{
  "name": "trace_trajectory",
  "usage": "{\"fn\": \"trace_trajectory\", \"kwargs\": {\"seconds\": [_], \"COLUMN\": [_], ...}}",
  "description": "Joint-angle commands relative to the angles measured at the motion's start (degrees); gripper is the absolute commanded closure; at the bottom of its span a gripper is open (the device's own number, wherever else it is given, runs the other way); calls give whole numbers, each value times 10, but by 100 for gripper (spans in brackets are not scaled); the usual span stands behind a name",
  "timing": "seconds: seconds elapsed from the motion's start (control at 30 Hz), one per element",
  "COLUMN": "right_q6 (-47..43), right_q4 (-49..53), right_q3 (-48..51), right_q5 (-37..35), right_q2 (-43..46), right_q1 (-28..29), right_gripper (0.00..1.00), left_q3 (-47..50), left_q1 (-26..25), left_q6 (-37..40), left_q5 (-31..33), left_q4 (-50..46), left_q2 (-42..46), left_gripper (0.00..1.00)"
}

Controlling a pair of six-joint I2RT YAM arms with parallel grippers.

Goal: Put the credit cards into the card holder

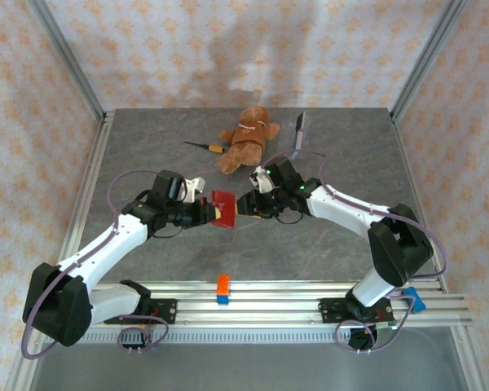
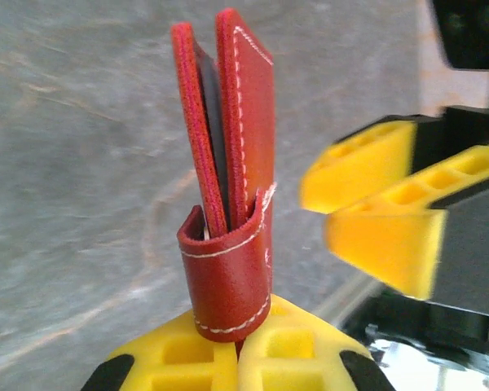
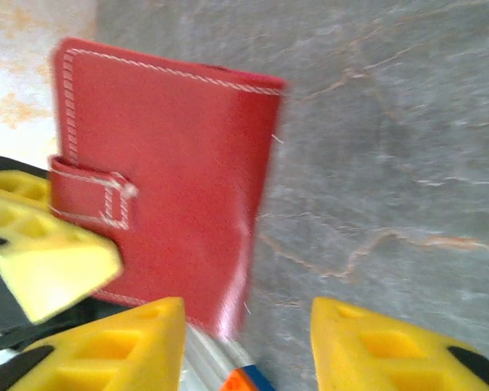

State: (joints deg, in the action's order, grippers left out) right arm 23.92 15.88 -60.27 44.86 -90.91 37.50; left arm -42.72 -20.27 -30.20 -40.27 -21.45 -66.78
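The dark red card holder (image 1: 223, 209) hangs above the middle of the table, between my two grippers. My left gripper (image 1: 205, 210) is shut on its lower edge, just under the snap tab loop, and holds it upright (image 2: 236, 163) above the pinched fingertips (image 2: 265, 354). A dark layer shows between the holder's two leaves; I cannot tell whether it is a card. The credit cards are hidden. My right gripper (image 1: 246, 205) stands open right beside the holder (image 3: 163, 187), touching nothing, with bare table between its fingers (image 3: 359, 342). Its yellow fingers (image 2: 375, 204) sit to the right in the left wrist view.
A brown teddy bear (image 1: 246, 138) lies at the back of the table, with a screwdriver (image 1: 204, 147) to its left and a clear stand (image 1: 299, 130) to its right. An orange-and-blue block (image 1: 223, 288) rests on the front rail (image 1: 310, 297).
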Motion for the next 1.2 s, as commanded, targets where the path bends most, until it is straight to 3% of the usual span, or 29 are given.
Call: {"fn": "trace_trajectory", "kwargs": {"seconds": [0.0,0.07,0.2,0.43,0.57,0.67,0.83,0.93,1.17], "right_q6": [-34,-39,-48,-57,-74,-91,-97,-99,-106], "right_q4": [96,146,218,242,253,257,283,289,305], "right_q3": [-53,-78,-132,-207,-280,-336,-425,-456,-503], "right_q5": [-132,-232,-394,-412,-344,-329,-311,-300,-267], "right_q2": [20,21,10,-33,-112,-171,-242,-267,-317], "right_q1": [-9,-24,-68,-194,-262,-272,-273,-277,-280], "right_gripper": [53,53,53,53,57,62,68,69,75], "left_q3": [-20,-21,-53,-91,-120,-145,-135,-145,-119], "left_q1": [-8,-27,-119,-216,-256,-269,-270,-269,-269], "left_q6": [87,92,80,4,-26,-33,-43,-46,-35], "left_q5": [157,218,390,596,659,664,618,605,532], "left_q4": [-144,-168,-223,-252,-263,-276,-235,-235,-176], "left_q2": [9,7,-21,-108,-164,-206,-237,-240,-193], "left_gripper": [97,100,99,99,98,95,82,54,48]}}
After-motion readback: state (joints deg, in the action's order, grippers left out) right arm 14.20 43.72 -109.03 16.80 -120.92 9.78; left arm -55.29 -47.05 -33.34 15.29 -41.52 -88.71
